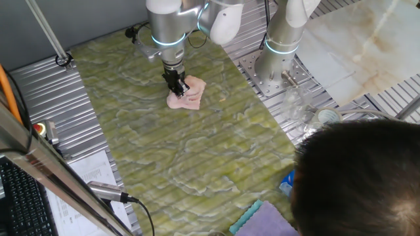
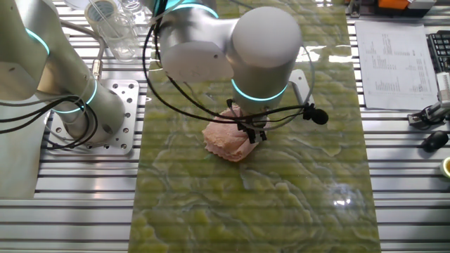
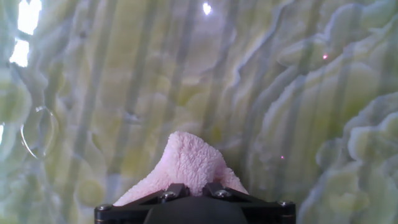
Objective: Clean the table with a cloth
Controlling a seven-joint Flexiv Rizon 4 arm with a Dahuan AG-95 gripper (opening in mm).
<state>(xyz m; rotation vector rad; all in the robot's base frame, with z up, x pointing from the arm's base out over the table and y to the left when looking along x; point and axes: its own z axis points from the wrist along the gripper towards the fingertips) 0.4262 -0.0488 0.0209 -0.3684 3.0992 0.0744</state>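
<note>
The pale pink cloth [image 1: 187, 94] lies bunched on the yellow-green marbled table [image 1: 197, 151], toward its far end. My gripper [image 1: 176, 85] stands straight down on the cloth's left part and is shut on it. In the other fixed view the cloth [image 2: 226, 139] sits under the arm's wrist and the gripper [image 2: 252, 132] pinches its right side. In the hand view the cloth [image 3: 186, 163] bulges up between the two black fingers [image 3: 176, 190], with the table [image 3: 280, 93] behind it.
A second arm's base [image 1: 279, 59] stands on ribbed metal to the right of the table. A lavender-and-teal fluffy cloth [image 1: 262, 219] lies at the near end. A person's head [image 1: 364, 177] fills the lower right. A white marbled slab [image 1: 357, 39] is at the far right.
</note>
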